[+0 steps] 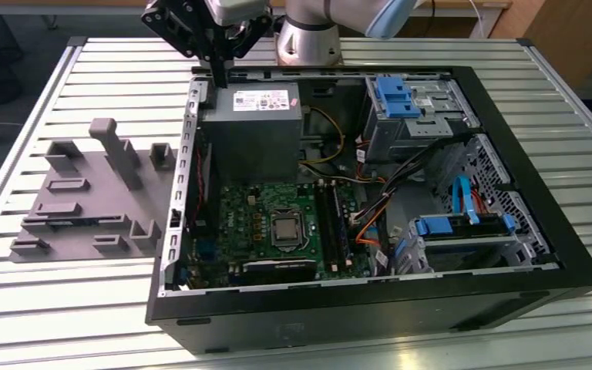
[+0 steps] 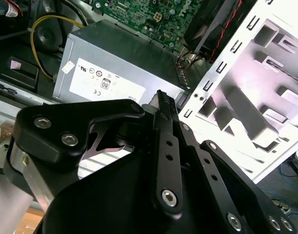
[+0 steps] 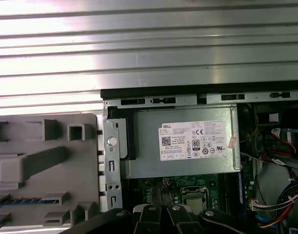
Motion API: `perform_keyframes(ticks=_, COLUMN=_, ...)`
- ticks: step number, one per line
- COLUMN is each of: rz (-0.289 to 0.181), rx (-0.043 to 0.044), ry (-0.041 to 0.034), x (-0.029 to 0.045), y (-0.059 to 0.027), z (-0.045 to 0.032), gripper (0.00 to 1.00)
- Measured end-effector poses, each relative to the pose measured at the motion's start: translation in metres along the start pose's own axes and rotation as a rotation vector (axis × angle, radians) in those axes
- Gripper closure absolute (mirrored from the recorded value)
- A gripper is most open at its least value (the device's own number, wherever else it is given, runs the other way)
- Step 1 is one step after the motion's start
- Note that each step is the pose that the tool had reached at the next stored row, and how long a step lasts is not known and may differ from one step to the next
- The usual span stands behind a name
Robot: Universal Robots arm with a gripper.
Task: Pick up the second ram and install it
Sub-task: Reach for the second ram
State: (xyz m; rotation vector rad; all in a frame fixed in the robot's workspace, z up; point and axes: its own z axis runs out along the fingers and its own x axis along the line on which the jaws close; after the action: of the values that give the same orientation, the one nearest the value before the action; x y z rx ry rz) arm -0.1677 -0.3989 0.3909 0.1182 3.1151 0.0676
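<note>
The second ram [image 3: 27, 201] is a thin dark stick on edge in a slot of the grey pegged tray [image 1: 80, 196]. In the exterior view it shows as a bluish strip, the ram [image 1: 68, 223], near the tray's middle. My gripper [image 1: 219, 79] hangs over the far corner of the open computer case, above the grey power supply [image 1: 250, 123] and well away from the ram. Its black fingers [image 2: 162, 105] look pressed together with nothing between them. In the first wrist view the gripper [image 3: 162, 213] sits over the green motherboard [image 3: 188, 187].
The black case [image 1: 378, 308] lies open on a slatted metal table [image 1: 90, 62]. Inside are the motherboard [image 1: 275, 223] with long black memory slots [image 1: 327, 223], cables and blue drive brackets [image 1: 461, 227]. The tray lies on the exterior view's left of the case.
</note>
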Motion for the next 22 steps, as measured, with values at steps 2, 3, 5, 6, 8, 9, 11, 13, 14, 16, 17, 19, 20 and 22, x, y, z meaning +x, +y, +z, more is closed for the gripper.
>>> perform_keyframes(ticks=2, rz=0.0, rx=0.0, ry=0.0, x=0.0013, y=-0.0001, z=0.0, gripper=0.89)
perform_keyframes(ticks=3, rz=0.0, rx=0.0, ry=0.0, x=0.0018, y=-0.0001, z=0.0, gripper=0.89)
perform_keyframes(ticks=5, rz=0.0, rx=0.0001, ry=0.0, x=0.003, y=-0.0002, z=0.0, gripper=0.89)
perform_keyframes(ticks=6, rz=0.0, rx=0.0, ry=0.0001, x=0.0036, y=-0.0003, z=0.0, gripper=0.89)
perform_keyframes(ticks=8, rz=0.0, rx=0.0, ry=0.0001, x=0.0048, y=-0.0004, z=0.0001, gripper=0.89)
perform_keyframes(ticks=9, rz=0.0, rx=0.0, ry=0.0, x=0.0053, y=-0.0004, z=0.0001, gripper=0.89)
perform_keyframes(ticks=11, rz=0.0, rx=0.0001, ry=0.0001, x=0.0064, y=-0.0005, z=0.0, gripper=0.89)
perform_keyframes(ticks=13, rz=0.0, rx=0.0, ry=0.0001, x=0.0076, y=-0.0006, z=0.0001, gripper=0.89)
perform_keyframes(ticks=14, rz=0.0, rx=0.0, ry=0.0001, x=0.0081, y=-0.0006, z=0.0, gripper=0.89)
perform_keyframes(ticks=16, rz=0.0, rx=0.0, ry=0.0, x=0.0092, y=-0.0007, z=0.0001, gripper=0.89)
perform_keyframes(ticks=17, rz=0.0, rx=0.0001, ry=0.0001, x=0.0097, y=-0.0007, z=0.0, gripper=0.89)
perform_keyframes(ticks=19, rz=0.0, rx=0.0, ry=0.0001, x=0.0107, y=-0.0008, z=0.0001, gripper=0.89)
perform_keyframes(ticks=20, rz=0.0, rx=0.0001, ry=0.0001, x=0.0112, y=-0.0009, z=0.0001, gripper=0.89)
perform_keyframes(ticks=22, rz=0.0, rx=0.0, ry=0.0001, x=0.0122, y=-0.0009, z=0.0001, gripper=0.89)
